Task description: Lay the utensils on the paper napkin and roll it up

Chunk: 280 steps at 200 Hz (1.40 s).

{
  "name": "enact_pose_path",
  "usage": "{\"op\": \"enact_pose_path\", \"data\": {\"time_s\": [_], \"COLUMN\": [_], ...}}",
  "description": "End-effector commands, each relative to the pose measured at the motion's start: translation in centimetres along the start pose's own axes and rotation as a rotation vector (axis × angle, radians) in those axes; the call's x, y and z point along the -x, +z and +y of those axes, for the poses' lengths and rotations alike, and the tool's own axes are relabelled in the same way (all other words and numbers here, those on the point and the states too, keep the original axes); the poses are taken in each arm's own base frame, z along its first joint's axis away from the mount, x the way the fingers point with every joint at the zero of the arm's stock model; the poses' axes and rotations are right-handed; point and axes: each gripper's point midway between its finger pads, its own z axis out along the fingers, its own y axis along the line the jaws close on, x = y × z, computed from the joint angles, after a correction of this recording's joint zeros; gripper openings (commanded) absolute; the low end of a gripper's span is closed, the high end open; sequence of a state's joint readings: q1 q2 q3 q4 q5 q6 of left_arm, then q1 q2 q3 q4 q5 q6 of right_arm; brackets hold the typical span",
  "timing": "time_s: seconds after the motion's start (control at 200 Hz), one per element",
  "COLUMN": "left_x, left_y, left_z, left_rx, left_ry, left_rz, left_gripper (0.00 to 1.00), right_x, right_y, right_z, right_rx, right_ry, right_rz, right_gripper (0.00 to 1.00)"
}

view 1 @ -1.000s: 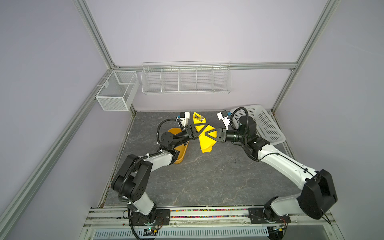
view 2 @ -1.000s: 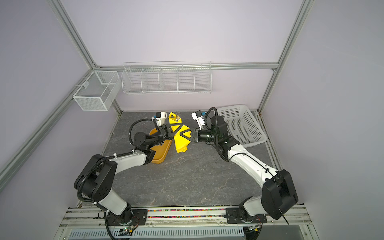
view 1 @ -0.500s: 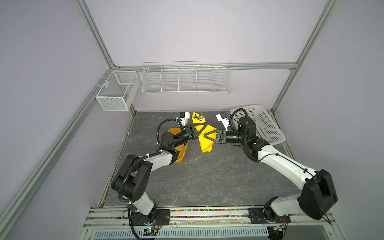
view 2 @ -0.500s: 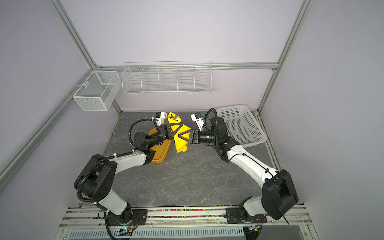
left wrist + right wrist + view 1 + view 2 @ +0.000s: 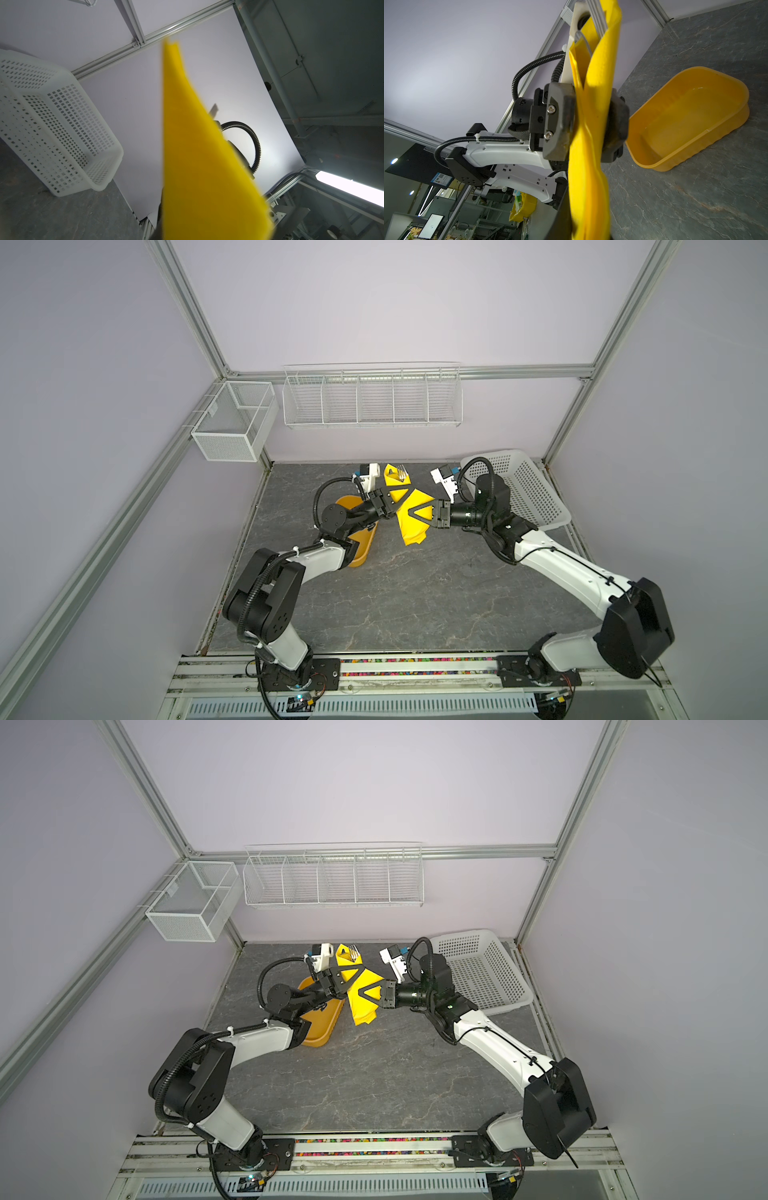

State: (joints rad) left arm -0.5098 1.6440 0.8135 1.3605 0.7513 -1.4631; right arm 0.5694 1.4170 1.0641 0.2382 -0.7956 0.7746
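The paper napkin is a yellow roll held upright in the air over the table between both grippers. The utensils are wrapped inside it. Fork tines and a spoon's bowl stick out of its upper end, and they show in the right wrist view too. My right gripper is shut on the roll's middle from the right. My left gripper reaches in from the left, its jaws a roll's width apart on either side of the napkin. The lower end hangs free.
An orange-yellow plastic tub lies tilted on the table under the left arm. A white perforated basket stands at the back right. A wire rack and a mesh box hang on the walls.
The right gripper's jaws spread, then closed again on the roll. The left gripper's jaws have eased apart. The roll has stayed in the same place.
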Motion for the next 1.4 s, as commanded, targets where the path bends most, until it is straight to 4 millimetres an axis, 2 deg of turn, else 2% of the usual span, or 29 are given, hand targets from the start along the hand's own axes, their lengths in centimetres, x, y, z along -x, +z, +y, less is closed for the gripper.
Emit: {"op": "enact_pose_path", "data": {"time_s": [0.0,0.09,0.215,0.38,0.575,0.815,1.06,1.195,1.395], "left_x": [-0.6,-1.0,-1.9,-2.6,-2.2,-2.0,-2.0,-1.9,-1.7], "left_y": [-0.2,-0.4,-1.0,-1.5,-0.6,0.6,0.5,0.5,0.6], "left_z": [-0.2,0.1,0.8,1.3,0.3,0.0,0.0,-0.2,-0.9], "left_rx": [-0.022,-0.014,0.004,0.02,-0.009,-0.031,-0.029,-0.033,-0.046], "left_ry": [0.007,0.0,-0.016,-0.027,-0.006,-0.003,-0.003,0.001,0.011], "left_rz": [0.022,0.032,0.048,0.06,0.061,0.064,0.058,0.054,0.05], "left_gripper": [0.39,0.48,0.52,0.52,0.52,0.38,0.2,0.12,0.06], "right_x": [0.6,0.7,0.9,1.0,0.6,0.3,0.2,0.2,0.3], "right_y": [-0.6,-0.6,-0.6,-0.5,-0.2,-0.1,-0.2,-0.4,-0.9], "right_z": [0.9,0.9,1.0,1.0,0.7,0.6,0.7,0.8,0.7], "right_rx": [0.017,0.016,0.023,0.031,0.037,0.044,0.046,0.044,0.017], "right_ry": [-0.037,-0.035,-0.038,-0.034,-0.022,-0.02,-0.025,-0.028,-0.028], "right_rz": [-0.036,-0.041,-0.045,-0.042,-0.025,-0.01,-0.006,-0.01,-0.021], "right_gripper": [0.12,0.11,0.11,0.11,0.11,0.12,0.13,0.16,0.23]}}
